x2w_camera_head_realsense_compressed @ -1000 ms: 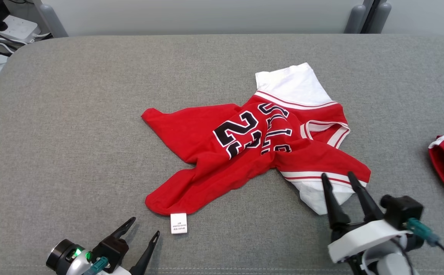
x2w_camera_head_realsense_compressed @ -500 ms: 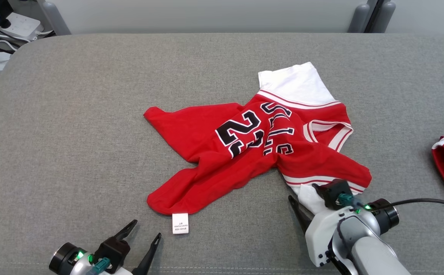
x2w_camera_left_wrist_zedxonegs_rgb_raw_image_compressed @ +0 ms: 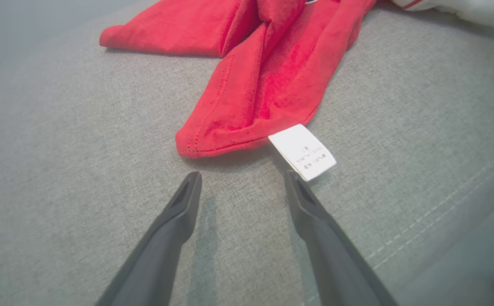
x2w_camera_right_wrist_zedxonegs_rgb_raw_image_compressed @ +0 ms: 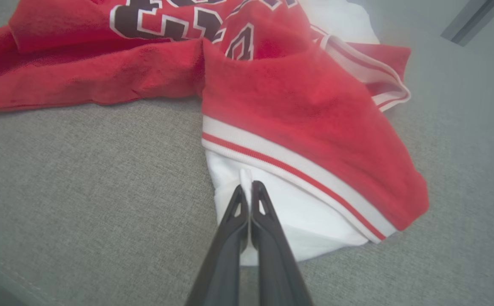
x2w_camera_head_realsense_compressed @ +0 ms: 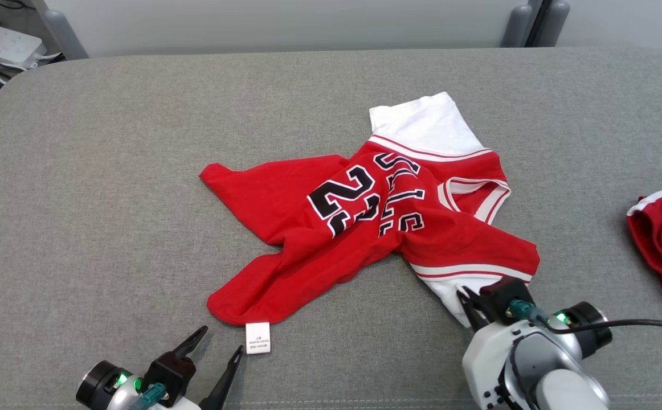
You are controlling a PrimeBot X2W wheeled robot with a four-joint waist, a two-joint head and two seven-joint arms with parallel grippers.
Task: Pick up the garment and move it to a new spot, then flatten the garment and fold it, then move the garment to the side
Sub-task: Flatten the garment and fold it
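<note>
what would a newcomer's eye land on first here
The crumpled red jersey with a black 23, lying midway across the grey padded surface. Next, the right gripper at the jersey's near right corner, its fingers pinched shut on a fold of the white sleeve. The left gripper waits open on the near left, just short of the white care label at the hem.

The red jersey (x2w_camera_head_realsense_compressed: pixel 369 209), white-sleeved with a black 23, lies crumpled on the grey bench (x2w_camera_head_realsense_compressed: pixel 109 171), its care tag (x2w_camera_head_realsense_compressed: pixel 258 337) at the near hem.
</note>
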